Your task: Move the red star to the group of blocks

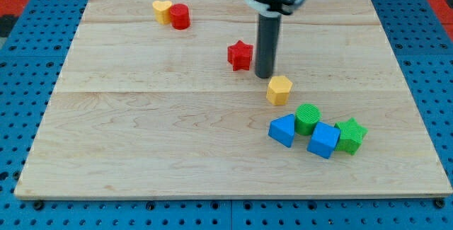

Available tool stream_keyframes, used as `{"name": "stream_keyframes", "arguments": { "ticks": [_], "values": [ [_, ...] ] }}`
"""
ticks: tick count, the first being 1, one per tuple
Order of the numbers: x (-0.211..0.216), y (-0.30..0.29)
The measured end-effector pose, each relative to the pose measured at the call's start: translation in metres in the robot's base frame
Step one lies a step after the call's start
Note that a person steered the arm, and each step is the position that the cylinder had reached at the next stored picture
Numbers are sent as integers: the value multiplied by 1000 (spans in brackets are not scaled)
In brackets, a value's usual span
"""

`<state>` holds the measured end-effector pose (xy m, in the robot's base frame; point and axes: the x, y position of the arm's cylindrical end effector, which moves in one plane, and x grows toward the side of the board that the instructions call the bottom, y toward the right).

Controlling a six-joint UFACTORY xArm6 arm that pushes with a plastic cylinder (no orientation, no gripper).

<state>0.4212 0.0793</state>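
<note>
The red star [241, 55] lies on the wooden board [141, 131] a little above its middle. My tip [264, 75] stands just to the star's right and slightly below it, close to it; I cannot tell whether they touch. Below the tip lies a yellow hexagon block [279, 89]. Further down at the view's right is a cluster: a blue block [283, 130], a green cylinder [307, 118], a blue cube [323, 140] and a green star [350, 134].
A yellow heart block [162, 10] and a red cylinder [179, 16] sit together near the board's top left. The board lies on a blue perforated table [21, 60].
</note>
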Motion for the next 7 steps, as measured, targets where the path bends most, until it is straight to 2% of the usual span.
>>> {"name": "stream_keyframes", "arguments": {
  "ticks": [1,2,3,4,5,6,7],
  "values": [
    [30,42],
    [35,44],
    [-17,21],
    [-87,20],
    [-87,-19],
    [-76,-83],
    [-71,-108]
  ]
}}
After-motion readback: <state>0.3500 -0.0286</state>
